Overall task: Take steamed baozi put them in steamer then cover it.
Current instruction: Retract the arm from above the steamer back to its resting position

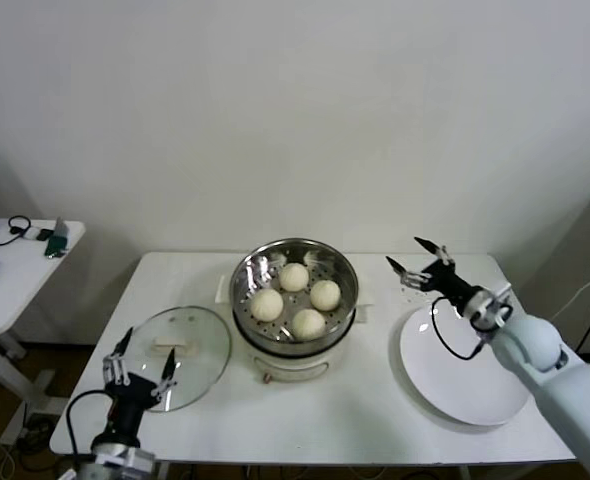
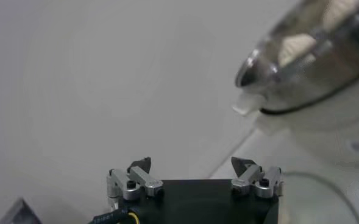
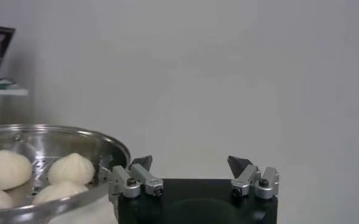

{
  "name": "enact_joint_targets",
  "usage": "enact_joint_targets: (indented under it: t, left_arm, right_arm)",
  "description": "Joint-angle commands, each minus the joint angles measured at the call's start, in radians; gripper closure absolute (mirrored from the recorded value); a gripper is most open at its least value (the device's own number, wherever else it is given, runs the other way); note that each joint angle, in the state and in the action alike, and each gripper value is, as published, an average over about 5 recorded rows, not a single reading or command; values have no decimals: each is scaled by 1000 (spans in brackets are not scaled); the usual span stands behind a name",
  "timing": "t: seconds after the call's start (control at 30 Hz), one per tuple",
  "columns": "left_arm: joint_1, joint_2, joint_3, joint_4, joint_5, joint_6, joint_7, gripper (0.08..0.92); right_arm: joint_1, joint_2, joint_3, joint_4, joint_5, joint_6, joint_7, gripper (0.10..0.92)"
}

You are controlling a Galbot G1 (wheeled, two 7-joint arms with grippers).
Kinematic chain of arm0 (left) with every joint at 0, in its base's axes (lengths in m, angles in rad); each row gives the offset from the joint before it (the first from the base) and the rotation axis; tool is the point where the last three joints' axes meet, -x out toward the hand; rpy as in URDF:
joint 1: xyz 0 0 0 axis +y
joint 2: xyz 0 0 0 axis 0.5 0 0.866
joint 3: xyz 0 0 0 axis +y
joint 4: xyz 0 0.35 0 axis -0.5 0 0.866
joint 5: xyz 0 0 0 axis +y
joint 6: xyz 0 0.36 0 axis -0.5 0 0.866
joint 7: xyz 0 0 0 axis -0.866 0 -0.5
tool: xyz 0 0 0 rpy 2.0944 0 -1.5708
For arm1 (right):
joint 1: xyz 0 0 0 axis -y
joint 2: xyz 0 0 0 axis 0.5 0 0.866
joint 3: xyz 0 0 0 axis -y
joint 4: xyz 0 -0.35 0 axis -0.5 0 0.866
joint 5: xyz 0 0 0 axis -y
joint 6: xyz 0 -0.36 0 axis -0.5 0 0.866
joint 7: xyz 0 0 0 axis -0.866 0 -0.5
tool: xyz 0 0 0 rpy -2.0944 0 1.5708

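Four buns sit in the steamer mid-table, lid near the left edge, left gripper and right gripper both spread, empty.

four baozi in steamer, cover beside

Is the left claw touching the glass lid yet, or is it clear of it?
Clear of it. In the head view the open left claw overlaps the near edge of the glass lid, but it is well above the lid. The left wrist view shows only the lid's rim.
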Motion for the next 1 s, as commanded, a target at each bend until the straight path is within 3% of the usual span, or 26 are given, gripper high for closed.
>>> enact_joint_targets:
  t: [0.03,0.57,1.0]
  left_arm:
    - [-1,71,58,5,642,162,57,177]
    - [-252,85,130,366,758,124,51,177]
    - [-350,84,121,493,758,80,41,177]
  right_arm:
    - [-443,262,459,43,-111,-1,-2,203]
    - [-516,364,512,16,-190,38,-47,203]
    - [-518,411,555,-5,-230,61,-78,203]
